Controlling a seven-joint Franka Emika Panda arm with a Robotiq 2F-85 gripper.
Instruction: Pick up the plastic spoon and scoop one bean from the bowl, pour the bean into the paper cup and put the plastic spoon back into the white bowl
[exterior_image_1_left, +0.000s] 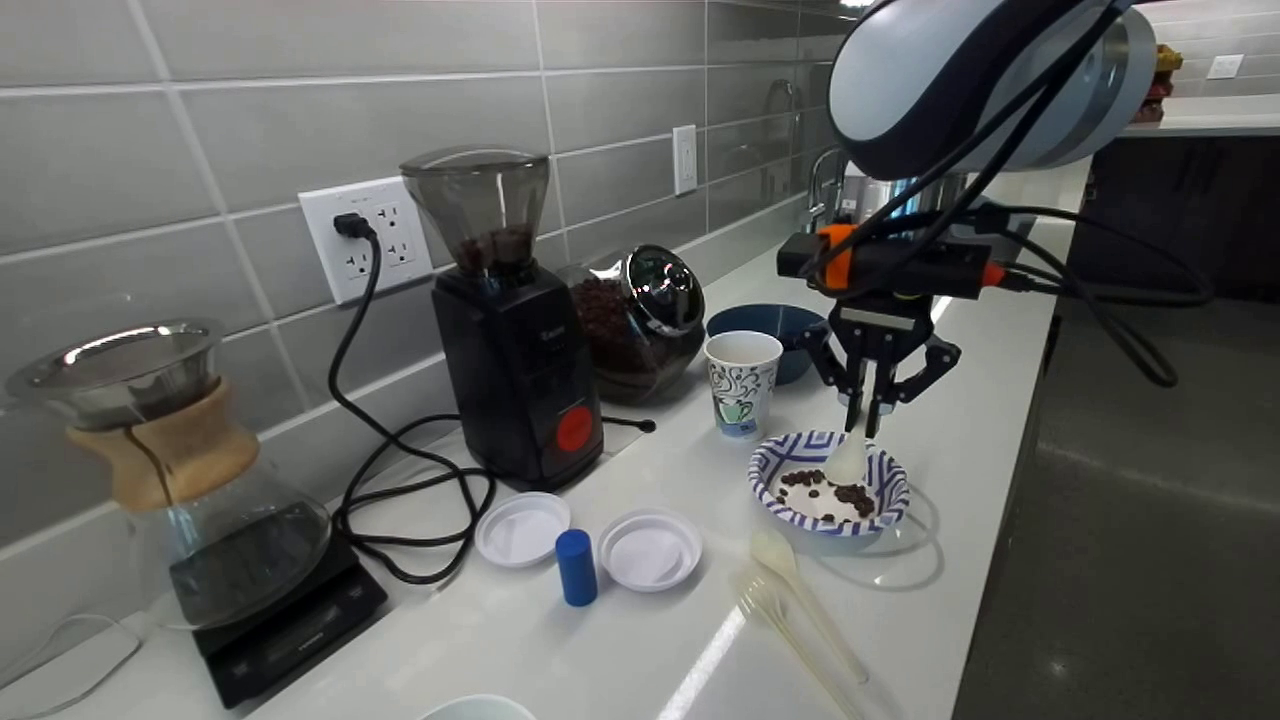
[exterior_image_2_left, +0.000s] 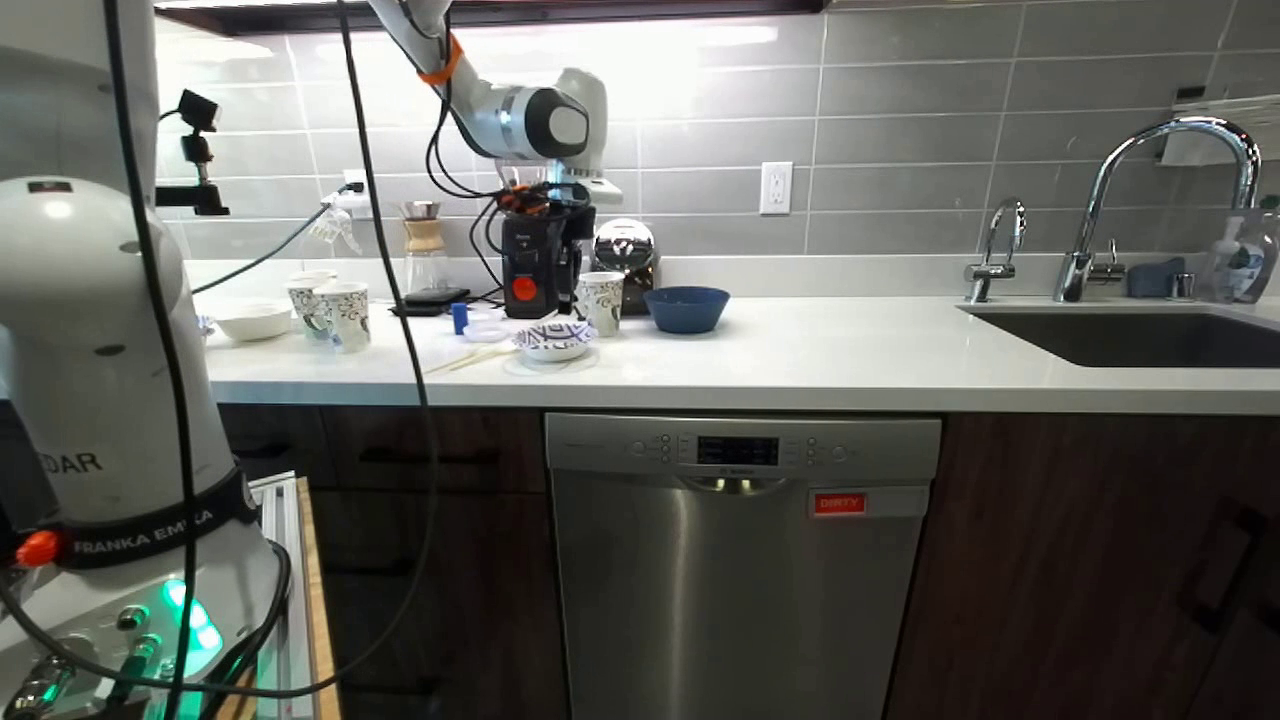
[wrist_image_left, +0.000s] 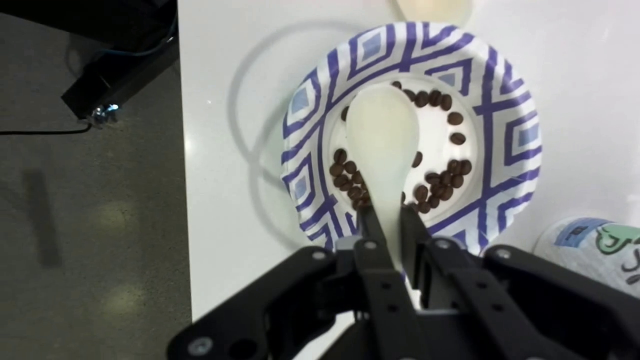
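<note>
I have the gripper (wrist_image_left: 389, 220) pinched narrow on the plastic spoon (wrist_image_left: 382, 125), its head over coffee beans (wrist_image_left: 438, 190) in the blue-patterned bowl (wrist_image_left: 525, 137); whether they touch, I can't tell. My wrist view crops the paper cup (wrist_image_left: 592, 252); in an exterior view it partly hides the dark blue bowl (exterior_image_1_left: 798, 368).

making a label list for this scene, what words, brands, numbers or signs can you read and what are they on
"DIRTY": red sign on the dishwasher.
"FRANKA EMIKA": black band on the arm, partly covered.
"DAR": higher on the arm, possibly cut off.
Too small or blurred to read: marks on the grinder, scale, outlet, paper cup and bottle, and more on the dishwasher.
</note>
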